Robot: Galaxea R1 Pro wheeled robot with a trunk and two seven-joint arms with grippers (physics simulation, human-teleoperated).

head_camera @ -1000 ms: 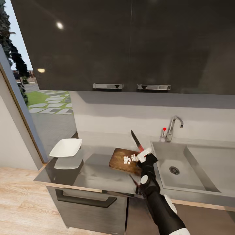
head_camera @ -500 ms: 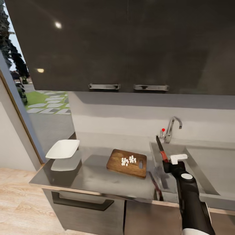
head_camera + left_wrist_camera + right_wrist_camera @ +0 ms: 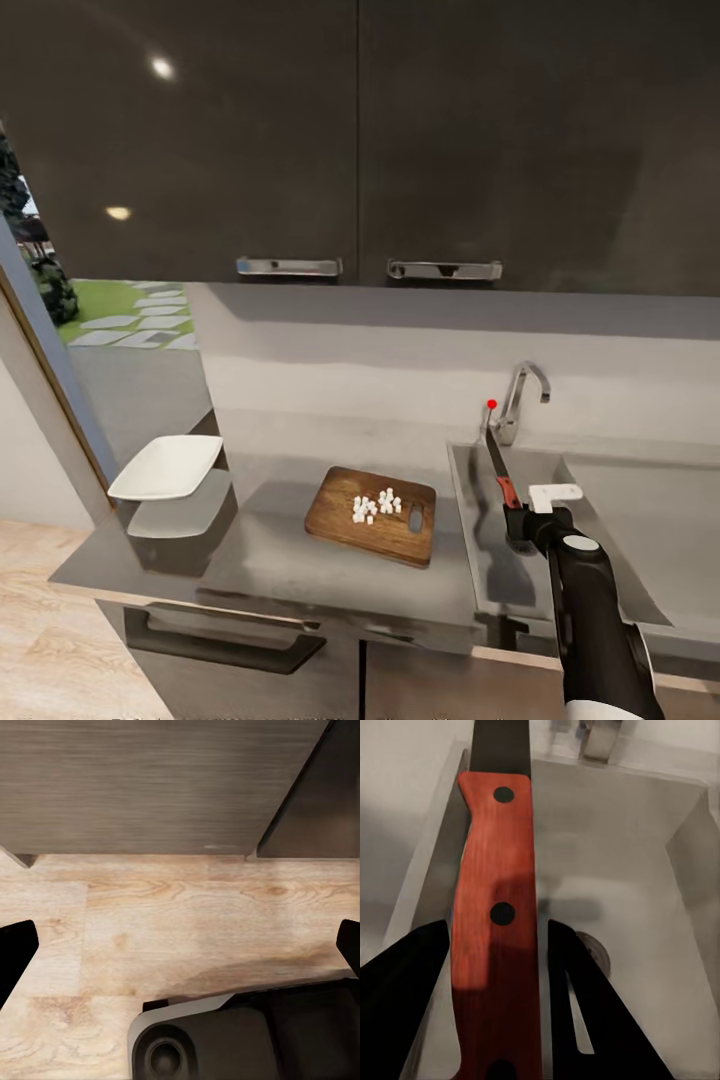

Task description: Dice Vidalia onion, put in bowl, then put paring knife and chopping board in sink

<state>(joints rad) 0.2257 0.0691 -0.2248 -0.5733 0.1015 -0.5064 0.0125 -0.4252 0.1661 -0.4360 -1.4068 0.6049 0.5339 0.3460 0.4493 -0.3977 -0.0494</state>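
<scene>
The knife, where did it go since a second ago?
The right gripper carried the paring knife off the chopping board to over the sink, jaws shut on its red handle throughout. The diced onion stayed on the board, and the bowl stayed put.
</scene>
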